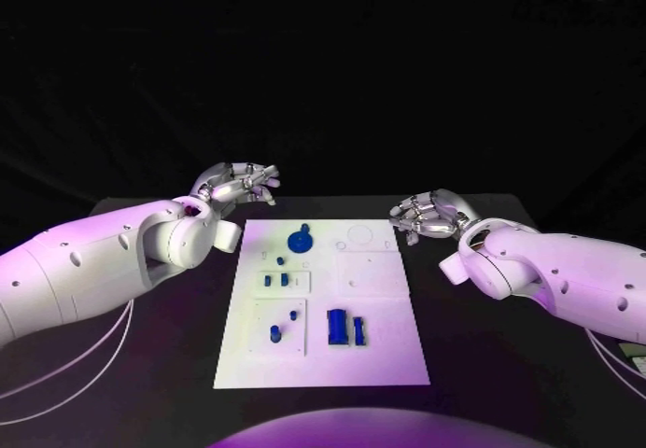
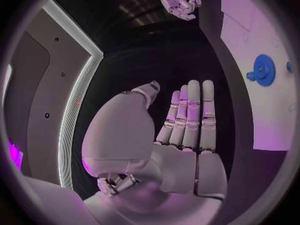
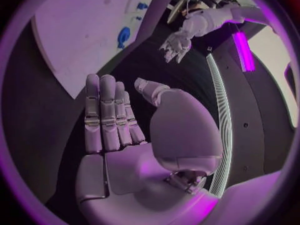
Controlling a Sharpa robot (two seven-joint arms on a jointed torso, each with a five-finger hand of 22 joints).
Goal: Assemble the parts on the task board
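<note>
With both the left hand [image 1: 240, 184] and right hand [image 1: 428, 215] flat-fingered and empty beside the task board [image 1: 384, 364], a careless reach risks scattering the loose blue parts [image 1: 344, 326] lying on it.

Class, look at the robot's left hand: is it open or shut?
Open. The left hand holds nothing: its fingers lie straight, thumb apart, beside the task board.
</note>
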